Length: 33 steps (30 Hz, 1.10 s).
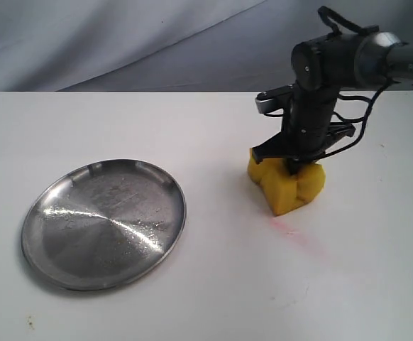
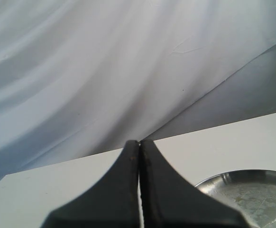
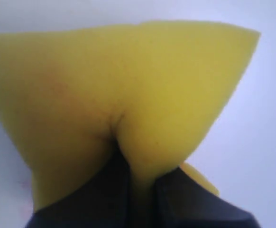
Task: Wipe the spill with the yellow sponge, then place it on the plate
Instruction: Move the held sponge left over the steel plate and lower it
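The yellow sponge [image 1: 288, 186] rests on the white table at the right, pinched into a fold by my right gripper [image 1: 294, 167], which comes down on it from above and is shut on it. In the right wrist view the sponge [image 3: 128, 90] fills most of the frame, squeezed between the dark fingers [image 3: 100, 190]. The spill is hidden; only a faint pink smear [image 1: 286, 227] shows in front of the sponge. The silver plate [image 1: 47, 213] lies at the left, and its rim [image 2: 223, 178] also shows in the left wrist view. My left gripper [image 2: 139, 142] is shut on nothing.
A grey cloth backdrop [image 1: 121, 42] hangs behind the table's far edge. The right arm's cables [image 1: 359, 106] loop beside the wrist. White tabletop [image 1: 221, 213] separates plate and sponge.
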Each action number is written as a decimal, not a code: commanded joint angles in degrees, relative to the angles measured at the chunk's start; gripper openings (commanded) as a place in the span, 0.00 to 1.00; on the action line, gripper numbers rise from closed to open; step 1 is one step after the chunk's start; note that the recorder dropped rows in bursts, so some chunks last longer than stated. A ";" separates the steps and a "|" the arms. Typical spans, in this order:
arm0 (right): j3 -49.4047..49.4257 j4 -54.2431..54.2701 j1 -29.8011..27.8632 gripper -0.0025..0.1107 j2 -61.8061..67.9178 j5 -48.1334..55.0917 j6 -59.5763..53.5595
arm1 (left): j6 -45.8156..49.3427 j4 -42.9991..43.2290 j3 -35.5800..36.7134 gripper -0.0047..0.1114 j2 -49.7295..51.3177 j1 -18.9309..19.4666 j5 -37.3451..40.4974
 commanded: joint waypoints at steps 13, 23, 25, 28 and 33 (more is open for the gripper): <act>26.40 11.13 3.97 0.02 -21.34 -11.43 -5.47 | -0.50 -0.41 -0.17 0.04 -0.20 0.25 -0.14; 14.42 16.25 17.43 0.02 -23.77 -13.57 -3.54 | -0.50 -0.41 -0.17 0.04 -0.20 0.25 -0.14; 10.63 16.43 19.12 0.02 -21.35 -13.57 -3.40 | -0.50 -0.41 -0.17 0.04 -0.20 0.25 -0.14; 4.86 17.17 20.96 0.02 -16.94 -13.57 -3.31 | -0.50 -0.41 -0.17 0.04 -0.20 0.25 -0.14; -3.41 24.61 21.61 0.02 -9.27 -14.27 -6.26 | -0.50 -0.41 -0.17 0.04 -0.20 0.25 -0.14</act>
